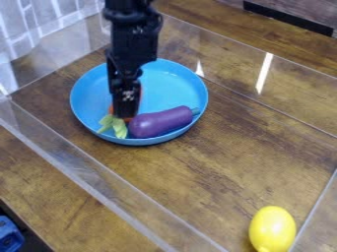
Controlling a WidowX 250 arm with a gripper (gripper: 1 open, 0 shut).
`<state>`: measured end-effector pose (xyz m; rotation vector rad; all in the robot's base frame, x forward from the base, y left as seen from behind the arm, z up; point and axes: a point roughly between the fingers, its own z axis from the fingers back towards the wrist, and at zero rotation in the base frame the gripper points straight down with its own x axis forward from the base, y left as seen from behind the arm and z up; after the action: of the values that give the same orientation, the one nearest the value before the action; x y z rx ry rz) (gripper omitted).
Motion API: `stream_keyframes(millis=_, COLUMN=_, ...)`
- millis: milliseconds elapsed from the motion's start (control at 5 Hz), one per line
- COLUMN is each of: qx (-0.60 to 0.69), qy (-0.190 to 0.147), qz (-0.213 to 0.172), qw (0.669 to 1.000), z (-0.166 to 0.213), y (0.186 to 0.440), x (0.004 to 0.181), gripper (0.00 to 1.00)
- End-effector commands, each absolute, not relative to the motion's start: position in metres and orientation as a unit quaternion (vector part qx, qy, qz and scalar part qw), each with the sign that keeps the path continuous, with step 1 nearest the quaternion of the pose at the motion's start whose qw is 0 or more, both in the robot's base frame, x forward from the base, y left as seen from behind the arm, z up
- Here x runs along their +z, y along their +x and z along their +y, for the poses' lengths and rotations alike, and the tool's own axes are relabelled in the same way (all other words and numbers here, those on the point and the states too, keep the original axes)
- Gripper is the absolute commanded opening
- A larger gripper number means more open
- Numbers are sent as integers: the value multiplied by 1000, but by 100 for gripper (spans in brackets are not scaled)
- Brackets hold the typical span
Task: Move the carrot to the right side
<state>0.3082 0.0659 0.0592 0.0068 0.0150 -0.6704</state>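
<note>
The claw (125, 101) is down inside the blue bowl (184, 81), pointing straight at the bowl's floor, and its jaws are drawn together, as far as this view shows; that narrow shape makes sense for a pick, fingers down at the target; the carrot (116, 123) lies directly beneath the claw, most of its orange body hidden behind the dark fingers, only the green leafy top poking out just below and to the near-left of the fingertips; whether the fingers already touch the carrot I cannot tell, the black hardware covers the contact; the purple eggplant (164, 121) lies just beside the claw on its right, near the bowl's front rim, close enough that a sloppy lift could nudge it; the bowl sits on the wooden desk (224, 177) under a clear sheet, which keeps the toys corralled in one spot; the yellow lemon (273, 228) rests well apart from the claw, far off toward the near-right corner; the carrot is not yet on the right side; my read is that the grasp is the step in hand.
</note>
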Motion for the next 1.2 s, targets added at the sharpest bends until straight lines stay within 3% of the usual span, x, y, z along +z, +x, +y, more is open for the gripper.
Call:
stream_keyframes(millis=0, qx=-340, qy=14, qz=-10, qw=940, z=71, y=316, x=55, gripper=100)
stream_keyframes(millis=400, qx=-365, qy=16, qz=-17, qw=931, z=74, y=322, x=34, gripper=100)
stream_keyframes(millis=800, qx=-319, qy=18, qz=-35, qw=947, z=83, y=317, x=37, gripper=100)
stream_keyframes(millis=1000, qx=-330, qy=20, qz=-34, qw=943, z=81, y=320, x=40, gripper=0)
